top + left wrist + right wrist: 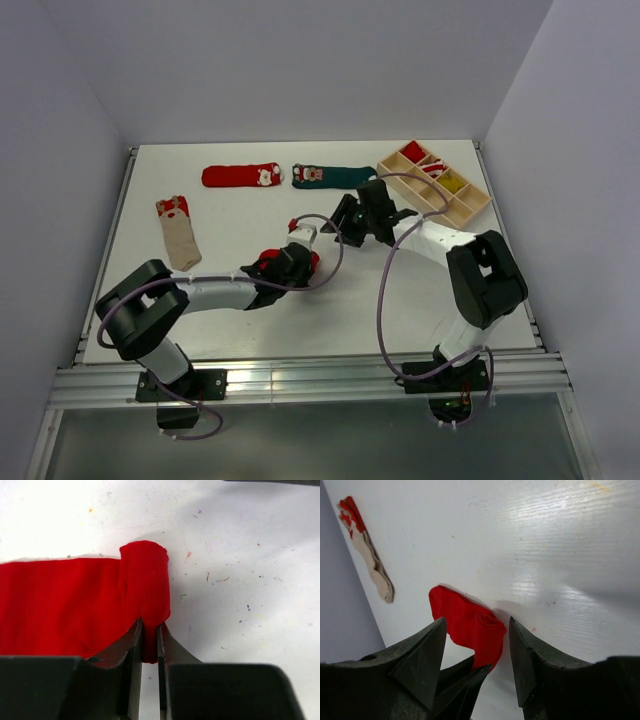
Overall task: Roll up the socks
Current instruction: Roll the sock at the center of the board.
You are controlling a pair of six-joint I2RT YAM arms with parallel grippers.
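Half-rolled red sock [100, 605]: lay flat near the middle of the table [230, 310], with one end turned over into a short, loose roll that stood a little proud of the flat part.
Roll: only a turn or so thick in the left wrist view, and the fabric looked soft and springy, so it would likely unwind if nothing pinned it.
Left gripper [150, 627]: clenched on the near edge of the roll, with a thin strip of red fabric between its nearly closed jaws.
Risk at the grip: the bite was narrow and off to one side, so pushing the roll along could skew it into a cone or pull the fabric out of the pinch.
Right gripper [477, 625]: released, jaws partly open with nothing between them, poised just above the roll.
Risk at the right side: with that end unpinned, the roll could slacken; a careless descent might also flatten it or knock the left fingers.
Second red sock [240, 176], dark green sock [333, 176]: flat at the back, side by side, not yet rolled.
Beige sock [180, 232]: flat at the left, also unrolled.
Tray [478, 203]: back right, close to the right arm's elbow, which a wide swing might bump.
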